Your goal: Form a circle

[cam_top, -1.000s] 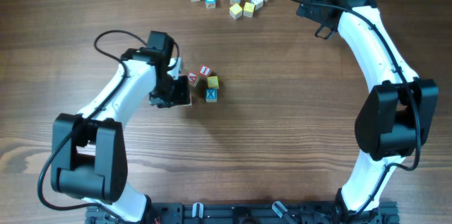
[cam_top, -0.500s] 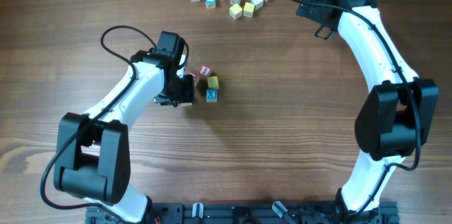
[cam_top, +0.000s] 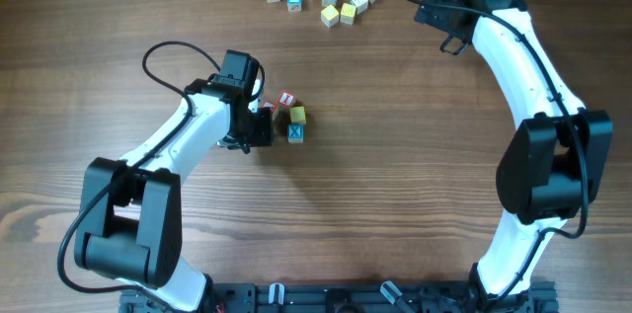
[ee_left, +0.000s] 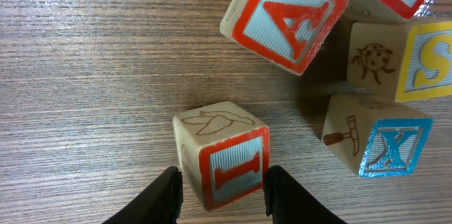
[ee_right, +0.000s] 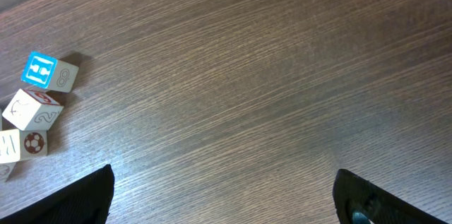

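Left arm (cam_top: 188, 140) is up against the cluster. Dark wood-grain table (cam_top: 395, 175). Right gripper (ee_right: 226, 206) spread wide, empty, near loose letter cubes (cam_top: 326, 2) at the far edge. Left gripper (ee_left: 222, 194) partly closed, black fingers pinching a tilted red "I" cube (ee_left: 229, 171). The circle (cam_top: 288, 116): small square wooden blocks bunched mid-table, ring incomplete, left side hidden by the arm.

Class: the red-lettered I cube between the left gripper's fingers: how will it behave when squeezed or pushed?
The red I cube looks like rigid wood, so probably won't deform in the left gripper. Flat faces suggest sliding, not rolling. Pushed, it may bump the A cube.
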Motion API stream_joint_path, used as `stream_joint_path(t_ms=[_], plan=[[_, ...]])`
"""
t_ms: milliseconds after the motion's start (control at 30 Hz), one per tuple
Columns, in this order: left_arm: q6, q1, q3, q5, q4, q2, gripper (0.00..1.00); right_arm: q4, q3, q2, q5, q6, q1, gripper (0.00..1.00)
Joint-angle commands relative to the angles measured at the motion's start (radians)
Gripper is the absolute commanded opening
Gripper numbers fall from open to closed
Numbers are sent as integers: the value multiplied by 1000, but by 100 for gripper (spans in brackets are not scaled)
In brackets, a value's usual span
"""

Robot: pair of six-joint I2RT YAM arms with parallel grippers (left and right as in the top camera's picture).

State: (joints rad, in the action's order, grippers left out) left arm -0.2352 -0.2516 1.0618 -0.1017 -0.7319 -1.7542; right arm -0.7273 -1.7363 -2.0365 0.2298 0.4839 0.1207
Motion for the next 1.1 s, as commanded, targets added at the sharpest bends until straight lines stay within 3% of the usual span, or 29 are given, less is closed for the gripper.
stream_joint_path(t_ms=[0, 400, 533, 800, 1067], plan=[[-8, 0, -19, 24, -6, -3, 45, 2, -3, 5, 13, -13, 3, 100], [-8, 0, -19, 18, -2, -3, 54, 2, -2, 5, 13, -13, 3, 100], [-7, 0, -19, 101, 2, -3, 56, 2, -2, 5, 13, -13, 3, 100], [101, 0, -18, 169, -3, -3, 59, 2, -3, 5, 13, -13, 3, 100], [101, 0, -19, 117, 62, -3, 52, 2, -2, 5, 13, -13, 3, 100]])
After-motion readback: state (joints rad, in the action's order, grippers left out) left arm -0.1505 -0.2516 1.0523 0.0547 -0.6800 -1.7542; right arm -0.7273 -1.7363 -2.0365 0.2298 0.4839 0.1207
